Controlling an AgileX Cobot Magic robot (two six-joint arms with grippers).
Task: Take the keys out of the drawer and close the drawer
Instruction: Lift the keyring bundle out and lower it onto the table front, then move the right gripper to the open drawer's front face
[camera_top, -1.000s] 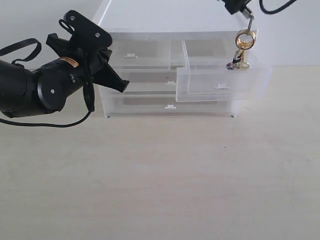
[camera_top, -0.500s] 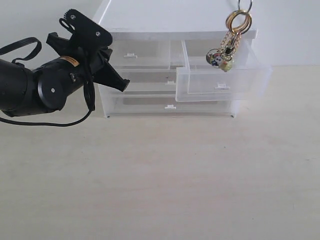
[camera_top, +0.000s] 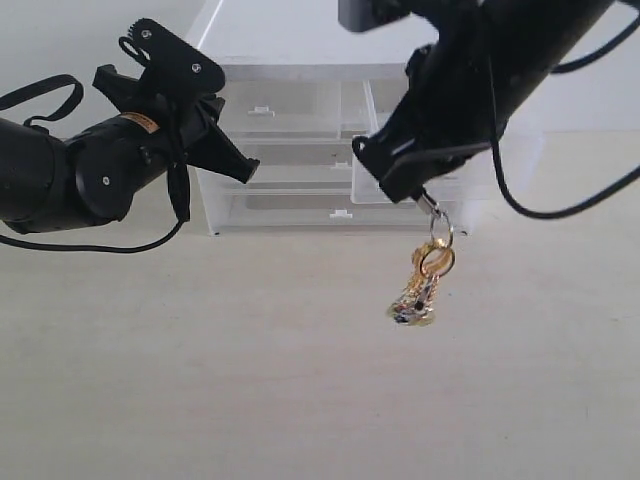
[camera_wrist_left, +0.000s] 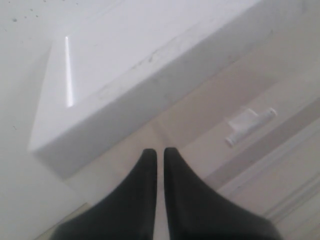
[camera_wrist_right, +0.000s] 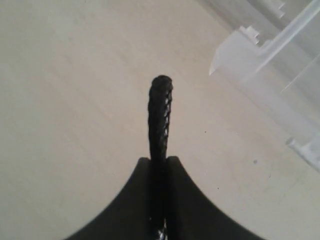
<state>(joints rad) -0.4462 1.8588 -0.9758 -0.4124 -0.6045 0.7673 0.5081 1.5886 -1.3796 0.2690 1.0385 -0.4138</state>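
Left hand (camera_top: 243, 170), closed and empty, is held at the cabinet's (camera_top: 290, 100) left end. Right hand (camera_top: 415, 192) is clamped on the black cord (camera_wrist_right: 160, 110), and the keys (camera_top: 420, 292) are hung above the counter (camera_top: 250, 380), outside the open drawer (camera_top: 522, 155). Removal is judged done. Next, the keys must be released and the drawer pushed shut.

Pale table (camera_top: 250, 380), white drawer cabinet (camera_top: 290, 40) on its far side.

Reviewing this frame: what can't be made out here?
- Exterior view: right arm covers most of the drawer; its inside is hidden.
- Exterior view: charms on the keys are too small to tell apart.
- Right wrist view: only the cord shows in the right end effector; the rest of the keys is out of frame.
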